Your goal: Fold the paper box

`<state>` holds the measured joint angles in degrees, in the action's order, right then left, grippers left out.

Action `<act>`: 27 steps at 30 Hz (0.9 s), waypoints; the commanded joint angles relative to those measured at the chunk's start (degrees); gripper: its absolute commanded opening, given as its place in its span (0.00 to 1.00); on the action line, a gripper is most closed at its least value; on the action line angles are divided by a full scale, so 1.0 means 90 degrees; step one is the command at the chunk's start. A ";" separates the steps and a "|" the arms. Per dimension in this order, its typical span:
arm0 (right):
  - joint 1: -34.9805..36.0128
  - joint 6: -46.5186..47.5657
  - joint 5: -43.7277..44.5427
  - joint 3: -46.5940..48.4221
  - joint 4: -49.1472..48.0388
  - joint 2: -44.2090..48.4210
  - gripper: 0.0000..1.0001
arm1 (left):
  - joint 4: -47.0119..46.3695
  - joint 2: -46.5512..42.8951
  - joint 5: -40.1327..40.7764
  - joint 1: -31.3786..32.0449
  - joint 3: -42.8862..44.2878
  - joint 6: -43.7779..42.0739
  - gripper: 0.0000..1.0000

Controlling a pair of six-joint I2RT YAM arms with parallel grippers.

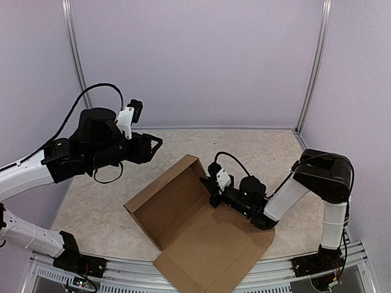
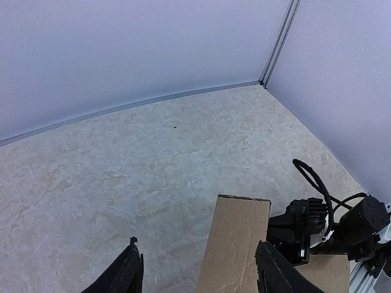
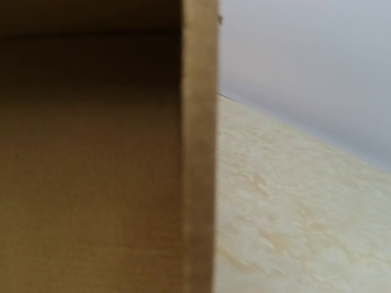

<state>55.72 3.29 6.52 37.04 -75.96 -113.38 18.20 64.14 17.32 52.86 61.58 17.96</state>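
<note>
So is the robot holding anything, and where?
The right gripper looks shut on the paper box, at its raised side flap. The left gripper hangs open in the air, holding nothing.

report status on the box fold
Left gripper open, empty, up high. Right gripper shut at the box wall. Box part folded. Nothing in the way.

Looks like robotics lab cell: plain pale panel walls [image 1: 195, 61], alu corner posts [image 1: 76, 55], marbled table [image 1: 91, 207], alu base rail [image 1: 122, 268].

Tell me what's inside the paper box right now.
Only bare cardboard floor shows inside the paper box. The right gripper covers the far right corner, so that spot is unseen.
</note>
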 commanded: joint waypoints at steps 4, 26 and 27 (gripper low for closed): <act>-0.0017 -0.0199 -0.0265 0.0309 -0.1750 -0.0380 0.00 | -0.0180 0.0762 -0.0738 -0.0102 0.0256 0.0069 0.49; -0.0170 -0.0559 -0.0460 0.1115 -0.1746 -0.1039 0.00 | -0.0133 0.1681 -0.0898 -0.0112 0.0243 0.0115 0.34; -0.0176 -0.0561 -0.0434 0.1089 -0.1743 -0.1060 0.00 | -0.0159 0.1721 -0.0891 -0.0085 0.0238 0.0134 0.34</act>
<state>54.59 -0.58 2.31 46.35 -76.49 -121.32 17.32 77.97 10.46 51.55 63.24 18.33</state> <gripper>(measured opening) 0.020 0.342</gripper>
